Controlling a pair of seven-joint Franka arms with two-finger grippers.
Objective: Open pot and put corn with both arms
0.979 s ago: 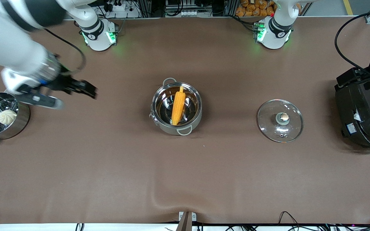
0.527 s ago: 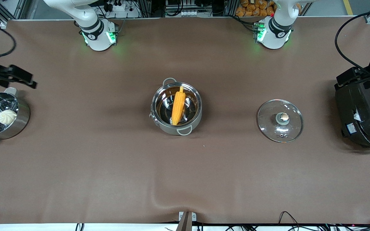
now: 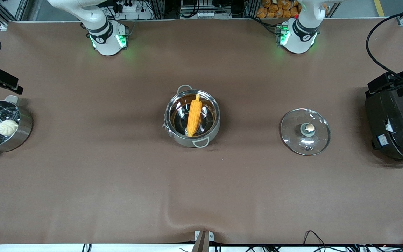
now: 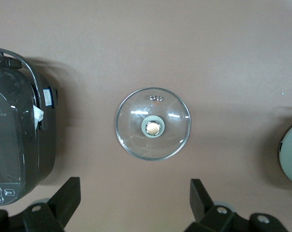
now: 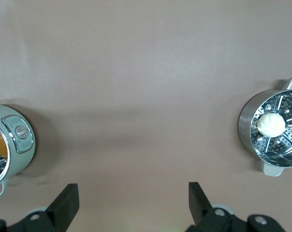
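Note:
The steel pot stands open mid-table with the yellow-orange corn lying inside it. Its glass lid lies flat on the table beside it, toward the left arm's end, and shows in the left wrist view. My left gripper is open and empty, raised over the table between the lid and the rice cooker; it shows in the front view. My right gripper is open and empty, raised over the table near the steamer pot; it shows in the front view. The pot's rim shows in the right wrist view.
A steel steamer pot with a white bun stands at the right arm's end. A large black rice cooker stands at the left arm's end. The brown cloth has a ridge near the table's front edge.
My right arm has pulled away from the pot toward its own end of the table, ending near the steamer. The pot, corn, lid and left arm have not moved.

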